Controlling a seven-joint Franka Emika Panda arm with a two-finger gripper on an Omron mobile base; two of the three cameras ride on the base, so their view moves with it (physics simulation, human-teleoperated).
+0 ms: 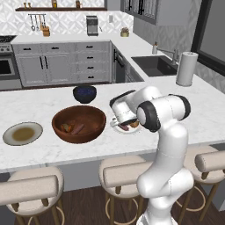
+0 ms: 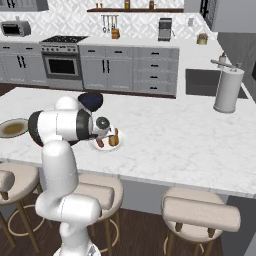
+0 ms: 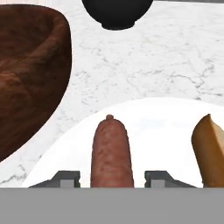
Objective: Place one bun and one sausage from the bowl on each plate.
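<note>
Claw [image 3: 112,178] open astride sausage [image 3: 111,151] on white plate [image 3: 162,120], bun [image 3: 211,148] at 3 o'clock, wooden bowl [image 3: 30,74] at 10 o'clock

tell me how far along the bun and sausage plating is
About half done, it seems. The white plate already carries a bun and a sausage; the fingers sit either side of that sausage with gaps showing, apparently letting go. Left: the olive-centred plate is bare, and the wooden bowl holds what look like another bun and sausage.
</note>
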